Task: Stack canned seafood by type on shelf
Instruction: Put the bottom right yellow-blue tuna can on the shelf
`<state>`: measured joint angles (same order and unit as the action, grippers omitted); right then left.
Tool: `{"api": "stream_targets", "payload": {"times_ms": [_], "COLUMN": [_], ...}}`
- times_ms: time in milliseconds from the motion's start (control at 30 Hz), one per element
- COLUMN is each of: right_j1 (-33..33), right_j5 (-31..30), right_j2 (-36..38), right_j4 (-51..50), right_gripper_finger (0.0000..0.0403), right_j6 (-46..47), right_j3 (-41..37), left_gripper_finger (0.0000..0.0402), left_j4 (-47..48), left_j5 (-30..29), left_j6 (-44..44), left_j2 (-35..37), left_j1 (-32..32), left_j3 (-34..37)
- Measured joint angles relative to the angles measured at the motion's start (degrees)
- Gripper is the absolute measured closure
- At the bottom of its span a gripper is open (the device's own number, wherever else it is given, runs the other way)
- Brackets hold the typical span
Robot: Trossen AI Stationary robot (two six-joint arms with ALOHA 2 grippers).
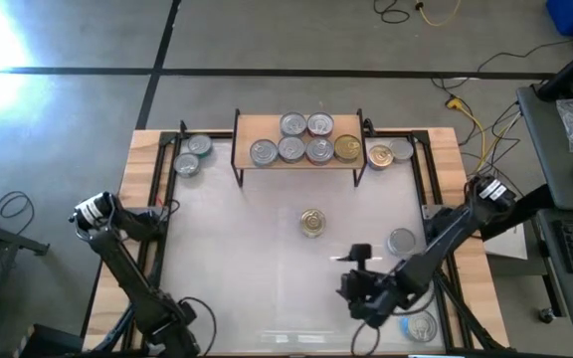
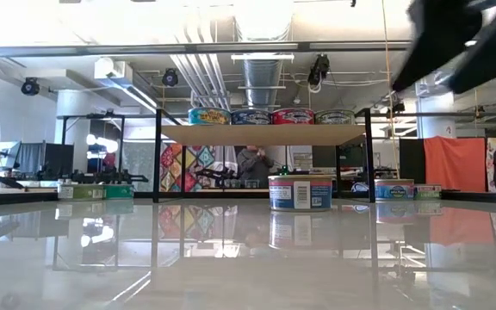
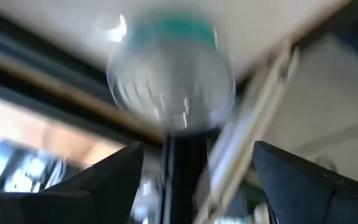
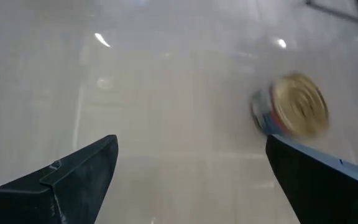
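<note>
The shelf (image 1: 297, 149) stands at the far middle of the bench (image 1: 257, 259), a light-wood board on thin black legs. Six tins sit on it: five silver-topped tins (image 1: 291, 149) in two rows and one gold-topped tin (image 1: 347, 148) at its right end. Just right of the shelf, on the bench, a second gold tin (image 1: 379, 156) and a silver tin (image 1: 402, 151) sit side by side. At the far left corner two silver tins (image 1: 192, 156) rest close together.

A lone gold-topped tin (image 1: 312, 222) stands upright in the middle of the bench, well apart from the rest. Near the right edge lies another silver tin (image 1: 401, 241), and one more tin (image 1: 419, 326) sits at the near right corner.

The right gripper (image 1: 351, 270) hangs over the near middle of the bench, its fingers (image 4: 73, 171) spread wide and holding nothing; the lone gold tin lies ahead of them.

The left gripper (image 3: 194, 168) is out by the left edge of the bench, its fingers (image 3: 107, 180) apart, with a blurred silver tin with a green band (image 3: 169, 74) in front of them, not gripped.
</note>
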<state>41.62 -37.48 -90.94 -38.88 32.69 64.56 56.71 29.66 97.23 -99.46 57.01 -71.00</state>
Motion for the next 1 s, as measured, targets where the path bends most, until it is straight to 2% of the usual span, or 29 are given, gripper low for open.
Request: {"api": "stream_targets", "payload": {"times_ms": [100,167,300,400,500,667,833,1000], "right_j1": [1.26,1.71,1.72,-1.05,-7.15,-20.5,-30.44,-34.82], "right_j5": [-0.18,-0.15,-0.12,0.44,0.07,0.3,3.4,10.97], "right_j2": [0.09,0.4,1.75,4.63,9.35,17.91,22.86,23.67], "right_j4": [-11.63,-19.61,-36.87,-48.72,-50.67,-41.34,-28.08,-17.02], "right_gripper_finger": [0.0003,0.0003,0.0003,0.0003,0.0003,0.0005,0.0032,0.0074], "right_j6": [10.79,16.64,26.11,32.6,33.92,17.59,0.91,-6.04], "right_j3": [2.04,3.46,5.51,3.77,-1.35,-10.47,-15.38,-16.44], "left_gripper_finger": [0.0119,0.0122,0.0132,0.0143,0.0154,0.017,0.018,0.0201], "left_j4": [0.57,2.66,14.81,23.75,30.06,33.33,33.26,31.35], "left_j5": [-12.97,-23.92,-46.57,-56.1,-61.52,-67.93,-68.08,-65.44], "left_j6": [-1.6,-3.9,-4.64,-5.06,-6.3,-7.74,-7.73,-7.82], "left_j2": [0.07,0.14,0.17,0.26,0.28,0.35,0.52,4.76], "left_j1": [-0.45,-1.38,-4.45,-7.86,-11.73,-16.35,-18.13,-20.8], "left_j3": [-0.9,-1.98,-4.03,-4.72,-4.11,-0.59,6.46,14.49]}}
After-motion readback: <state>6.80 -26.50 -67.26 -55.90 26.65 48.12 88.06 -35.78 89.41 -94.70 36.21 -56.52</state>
